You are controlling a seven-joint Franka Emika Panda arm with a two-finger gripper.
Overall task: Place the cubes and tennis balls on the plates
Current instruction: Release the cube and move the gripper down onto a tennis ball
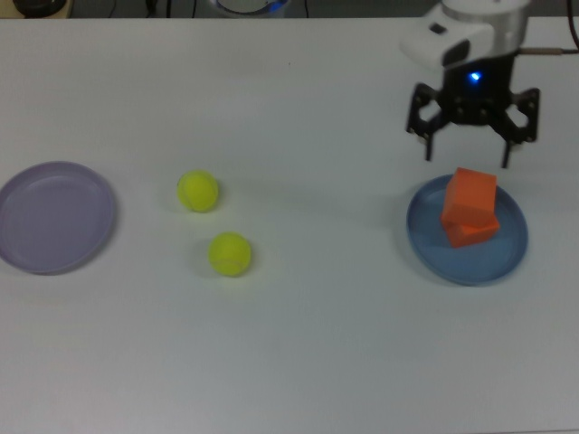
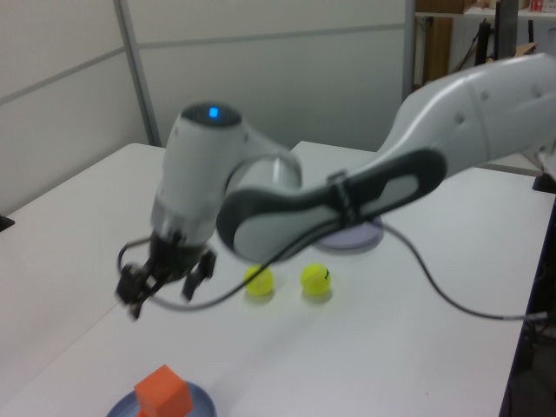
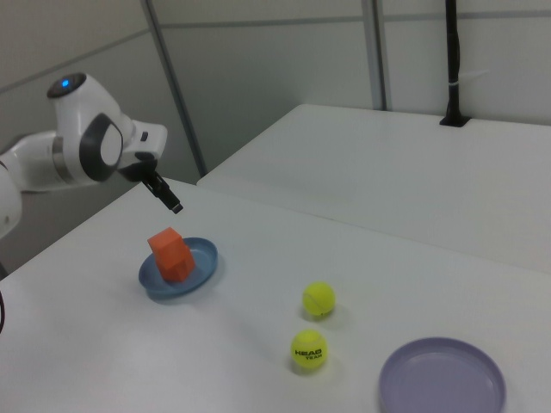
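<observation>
1. The purple plate [image 1: 56,217] lies at the far left of the top view, a round, shallow, pale lavender dish with a raised rim and nothing on it. In the right view [image 3: 442,379] it sits nearest the camera at the lower right.
2. The first ball [image 1: 198,192] rests on the white table [image 1: 298,353], right of the purple plate in the top view and well apart from it. It is a fuzzy yellow-green tennis ball.
3. The second ball [image 1: 230,254] lies just right of and below the first in the top view, near it but not touching. In the right view [image 3: 309,351] black lettering shows on the first ball's felt.
4. In the left view both balls [image 2: 258,281] [image 2: 315,279] sit side by side in front of the purple plate [image 2: 352,238].
5. The blue plate [image 1: 507,262] lies at the right of the top view, round and rimmed like the purple one.
6. Two matte orange cubes sit on the blue plate, stacked: the upper cube [image 1: 470,192] rests skewed on the lower cube [image 1: 472,231].
7. In the right view the stack [image 3: 170,255] leans a little on the blue plate [image 3: 203,268].
8. The gripper [image 1: 469,149] hangs above the far edge of the blue plate in the top view, its fingers spread wide, holding nothing, clear of the cubes.
</observation>
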